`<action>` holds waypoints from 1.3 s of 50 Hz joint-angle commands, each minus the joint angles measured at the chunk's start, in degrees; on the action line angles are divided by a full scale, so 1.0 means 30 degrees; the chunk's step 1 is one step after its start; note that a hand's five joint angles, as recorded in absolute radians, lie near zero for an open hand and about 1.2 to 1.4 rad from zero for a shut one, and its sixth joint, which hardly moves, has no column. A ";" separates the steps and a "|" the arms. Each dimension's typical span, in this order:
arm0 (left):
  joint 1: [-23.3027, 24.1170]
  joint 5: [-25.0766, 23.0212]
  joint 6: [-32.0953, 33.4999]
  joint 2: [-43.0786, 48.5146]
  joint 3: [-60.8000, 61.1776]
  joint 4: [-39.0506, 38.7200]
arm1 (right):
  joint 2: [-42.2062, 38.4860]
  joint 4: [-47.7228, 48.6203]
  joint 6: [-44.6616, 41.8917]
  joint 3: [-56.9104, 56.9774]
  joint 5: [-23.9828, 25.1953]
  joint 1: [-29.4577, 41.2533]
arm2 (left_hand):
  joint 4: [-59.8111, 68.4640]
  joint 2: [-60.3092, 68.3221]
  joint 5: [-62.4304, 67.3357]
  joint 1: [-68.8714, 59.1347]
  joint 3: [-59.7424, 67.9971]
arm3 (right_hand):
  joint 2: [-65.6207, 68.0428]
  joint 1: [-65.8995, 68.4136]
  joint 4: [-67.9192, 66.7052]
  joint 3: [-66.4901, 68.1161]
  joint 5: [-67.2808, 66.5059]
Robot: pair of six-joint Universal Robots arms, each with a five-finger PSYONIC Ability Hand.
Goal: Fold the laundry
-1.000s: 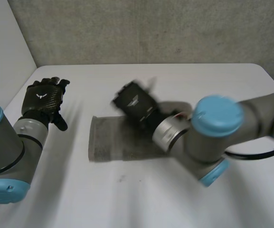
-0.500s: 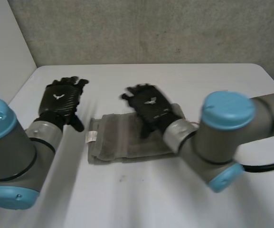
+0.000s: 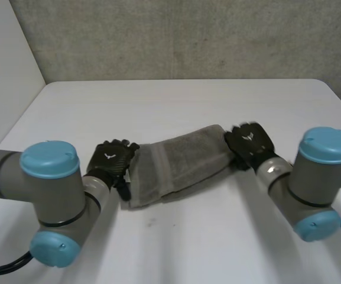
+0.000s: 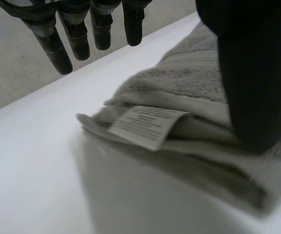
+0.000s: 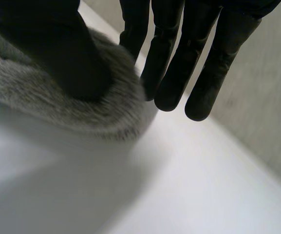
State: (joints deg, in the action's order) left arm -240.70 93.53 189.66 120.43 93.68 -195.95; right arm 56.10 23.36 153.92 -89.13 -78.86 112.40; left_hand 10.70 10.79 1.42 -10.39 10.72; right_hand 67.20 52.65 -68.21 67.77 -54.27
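A grey folded towel (image 3: 176, 163) lies slanted across the middle of the white table (image 3: 176, 242). My left hand (image 3: 112, 161) is at its left end. In the left wrist view its thumb (image 4: 257, 73) rests on the towel (image 4: 189, 83) while its straight fingers (image 4: 77, 39) hang apart above the table. A white label (image 4: 145, 124) sticks out of the folded layers there. My right hand (image 3: 250, 142) is at the towel's right end. In the right wrist view its thumb (image 5: 47, 48) presses into the towel (image 5: 57, 117) and its fingers (image 5: 169, 68) come down just past the rounded end.
A grey concrete wall (image 3: 188, 35) runs behind the table, and a white wall (image 3: 5, 77) stands at the left. Bare table lies in front of the towel and beyond it.
The right hand has left the towel's middle for its right end. The left hand has come in from the back left to the left end. The towel now lies slanted and further right.
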 commanded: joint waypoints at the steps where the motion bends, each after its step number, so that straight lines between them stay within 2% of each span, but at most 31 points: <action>1: -0.0478 0.2363 0.0004 -0.3663 0.1611 0.0073 | -0.0708 0.0738 -0.2555 0.3220 0.0710 0.5355 | 0.0456 0.0427 0.0214 -0.0560 0.0448 | 0.4268 0.9115 -0.3930 0.4077 -0.5243; 5: -0.0919 0.3483 0.0004 -0.4696 0.1995 0.0014 | -0.1855 0.0738 -0.2644 0.4075 0.1972 0.7035 | 0.0343 0.0314 0.0102 -0.0447 0.0336 | 0.4268 0.9115 -0.3930 0.4077 -0.5243; 7: -0.1502 0.3979 -0.0025 -0.5425 0.2286 -0.0015 | -0.3050 0.0476 -0.2760 0.4338 0.3895 0.8318 | 0.0231 0.0202 -0.0011 -0.0335 0.0224 | 0.4268 0.9115 -0.3930 0.4077 -0.5243; 8: -0.1505 0.3981 -0.0025 -0.5428 0.2288 -0.0015 | -0.3056 0.0474 -0.2761 0.4339 0.3905 0.8324 | 0.0231 0.0202 -0.0011 -0.0335 0.0224 | 0.4268 0.9115 -0.3930 0.4077 -0.5243; 10: -0.1769 0.3981 0.0004 -0.5633 0.2346 0.0014 | -0.3757 0.0503 -0.3082 0.4222 0.5043 0.8820 | 0.0175 0.0146 -0.0067 -0.0279 0.0168 | 0.4268 0.9115 -0.3930 0.4077 -0.5243; 13: -0.1945 0.3952 0.0004 -0.5662 0.2375 0.0014 | -0.3759 0.0416 -0.3083 0.4222 0.4989 0.8822 | 0.0175 0.0146 -0.0067 -0.0279 0.0168 | 0.4268 0.9115 -0.3930 0.4077 -0.5243; 14: -0.1887 0.3952 0.0004 -0.5662 0.2346 -0.0015 | -0.3411 0.0387 -0.2967 0.4164 0.4670 0.8764 | 0.0120 0.0091 -0.0122 -0.0223 0.0112 | -0.1097 0.3751 0.1434 -0.1288 0.0121; 15: -0.1799 0.3952 0.0004 -0.5633 0.2172 -0.0015 | -0.2857 0.0357 -0.2589 0.4076 0.4087 0.8705 | 0.0119 0.0090 -0.0123 -0.0223 0.0111 | -1.1531 -0.6683 1.1868 -1.1722 1.0555; 16: -0.1798 0.3952 0.0004 -0.5633 0.2170 -0.0015 | -0.2851 0.0357 -0.2585 0.4075 0.4081 0.8705 | 0.0119 0.0090 -0.0123 -0.0223 0.0111 | -1.1635 -0.6788 1.1973 -1.1826 1.0660; 17: -0.1711 0.3923 -0.0054 -0.5517 0.1996 -0.0015 | -0.2126 0.0357 -0.1831 0.3959 0.3211 0.8473 | 0.0064 0.0035 -0.0178 -0.0167 0.0056 | -1.8908 -1.4060 1.9246 -1.9099 1.7932; 18: -0.1710 0.3922 -0.0054 -0.5516 0.1995 -0.0015 | -0.1394 0.0328 -0.0548 0.3726 0.2303 0.7803 | 0.0063 0.0034 -0.0179 -0.0167 0.0055 | -1.9066 -1.4218 1.9403 -1.9256 1.8090; 21: -0.1330 0.3131 -0.0523 -0.5370 0.1379 -0.0074 | -0.0507 0.0328 0.1194 0.3343 0.1562 0.6918 | 0.0007 -0.0022 -0.0235 -0.0111 -0.0001 | -1.9066 -1.4218 1.9403 -1.9256 1.8090; 23: -0.0630 0.1674 -0.1921 -0.4933 0.0621 -0.0044 | 0.1329 0.0328 0.5246 0.2585 0.0744 0.5226 | -0.0105 -0.0134 -0.0346 0.0001 -0.0112 | -1.9066 -1.4218 1.9403 -1.9256 1.8090; 24: -0.0627 0.1667 -0.1929 -0.4930 0.0618 -0.0044 | 0.1338 0.0328 0.5266 0.2581 0.0741 0.5218 | -0.0105 -0.0134 -0.0347 0.0001 -0.0113 | -1.9066 -1.4218 1.9403 -1.9256 1.8090; 26: -0.0304 0.1022 -0.2808 -0.4784 0.0295 -0.0015 | 0.2594 0.0066 0.9202 0.2231 0.0653 0.4285 | -0.0105 -0.0134 -0.0347 0.0001 -0.0113 | -1.9066 -1.4218 1.9403 -1.9256 1.8090; 27: -0.0072 0.0500 -0.3766 -0.4697 -0.0111 -0.0015 | 0.2598 0.0064 0.9221 0.2230 0.0653 0.4281 | -0.0050 -0.0079 -0.0291 -0.0054 -0.0057 | -1.9066 -1.4218 1.9403 -1.9256 1.8090; 28: 0.0046 0.0089 -0.4616 -0.4493 -0.0463 0.0101 | 0.2743 -0.0371 1.0730 0.2230 0.0711 0.3962 | 0.0228 0.0199 -0.0013 -0.0332 0.0221 | -1.9066 -1.4218 1.9403 -1.9256 1.8090; 31: 0.0222 -0.0150 -0.5704 -0.3733 -0.0962 0.0219 | 0.2483 -0.2065 1.2089 0.2783 0.0916 0.3463 | 0.0678 0.0649 0.0436 -0.0781 0.0670 | -1.9066 -1.4218 1.9403 -1.9256 1.8090; 35: 0.0428 0.0084 -0.6090 -0.2938 -0.1257 0.0659 | 0.1104 -0.3803 1.1712 0.4134 0.1298 0.3050 | 0.1297 0.1268 0.1055 -0.1400 0.1289 | -1.9066 -1.4218 1.9403 -1.9256 1.8090; 37: 0.0516 0.0407 -0.6090 -0.2557 -0.1287 0.1039 | -0.0616 -0.5697 1.1129 0.6116 0.1939 0.3050 | 0.1297 0.1268 0.1055 -0.1400 0.1289 | -1.9066 -1.4218 1.9403 -1.9256 1.8090; 39: 0.0545 0.1484 -0.6031 -0.1653 -0.1316 0.1652 | -0.1524 -0.6664 1.0691 0.7025 0.2174 0.3050 | 0.1186 0.1157 0.0944 -0.1289 0.1178 | -1.9066 -1.4218 1.9403 -1.9256 1.8090; 40: 0.0545 0.1491 -0.6031 -0.1649 -0.1316 0.1655 | -0.1533 -0.6674 1.0686 0.7034 0.2177 0.3050 | 0.1184 0.1155 0.0943 -0.1288 0.1177 | -1.9066 -1.4218 1.9403 -1.9256 1.8090; 42: 0.0545 0.2831 -0.5973 -0.0861 -0.1345 0.2005 | -0.3311 -0.8015 0.9579 0.8841 0.2294 0.3197 | 0.0961 0.0932 0.0719 -0.1065 0.0953 | -1.9066 -1.4218 1.9403 -1.9256 1.8090; 45: 0.0516 0.3568 -0.5885 -0.0304 -0.1316 0.2065 | -0.4924 -0.8897 0.8553 1.0455 0.2353 0.3284 | 0.0793 0.0764 0.0551 -0.0896 0.0785 | -1.9066 -1.4218 1.9403 -1.9256 1.8090; 51: 0.0545 0.3629 -0.5240 0.0138 -0.1111 0.2006 | -0.6660 -1.0160 0.7346 1.2132 0.2323 0.3461 | 0.0119 0.0090 -0.0123 -0.0223 0.0111 | -1.9066 -1.4218 1.9403 -1.9256 1.8090; 53: 0.0545 0.3629 -0.4221 0.0459 -0.1111 0.2094 | -0.7302 -1.0918 0.6763 1.2832 0.2061 0.3635 | 0.0119 0.0090 -0.0123 -0.0223 0.0111 | -1.9066 -1.4218 1.9403 -1.9256 1.8090; 59: 0.0545 0.3600 -0.2721 0.0343 -0.1257 0.2036 | -0.6689 -1.1362 0.5676 1.2894 0.1151 0.3754 | -0.0049 -0.0078 -0.0291 -0.0055 -0.0057 | -1.9066 -1.4218 1.9403 -1.9256 1.8090; 61: 0.0574 0.3571 -0.2516 -0.0326 -0.1607 0.2036 | -0.4854 -1.1245 0.5093 1.2312 -0.0044 0.3696 | -0.0049 -0.0078 -0.0291 -0.0055 -0.0057 | -1.9066 -1.4218 1.9403 -1.9256 1.8090; 62: 0.0575 0.3571 -0.2515 -0.0330 -0.1609 0.2036 | -0.4843 -1.1244 0.5090 1.2308 -0.0050 0.3695 | -0.0049 -0.0078 -0.0291 -0.0055 -0.0057 | -1.9066 -1.4218 1.9403 -1.9256 1.8090; 64: 0.0575 0.3600 -0.2545 -0.0946 -0.2048 0.2123 | -0.2511 -1.0517 0.5149 1.1084 -0.1536 0.3461 | -0.0049 -0.0078 -0.0291 -0.0055 -0.0057 | -1.9066 -1.4218 1.9403 -1.9256 1.8090; 65: 0.0575 0.3600 -0.2603 -0.1671 -0.2483 0.2385 | -0.2500 -1.0512 0.5149 1.1077 -0.1544 0.3461 | -0.0049 -0.0078 -0.0291 -0.0055 -0.0057 | -1.9066 -1.4218 1.9403 -1.9256 1.8090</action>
State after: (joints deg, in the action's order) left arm -239.03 104.39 181.21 120.64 89.45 -189.78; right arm 38.35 -10.55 170.36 -51.15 -76.95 123.49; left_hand 10.17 10.08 1.31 -10.49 10.12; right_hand 13.12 11.78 -13.38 12.22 -3.91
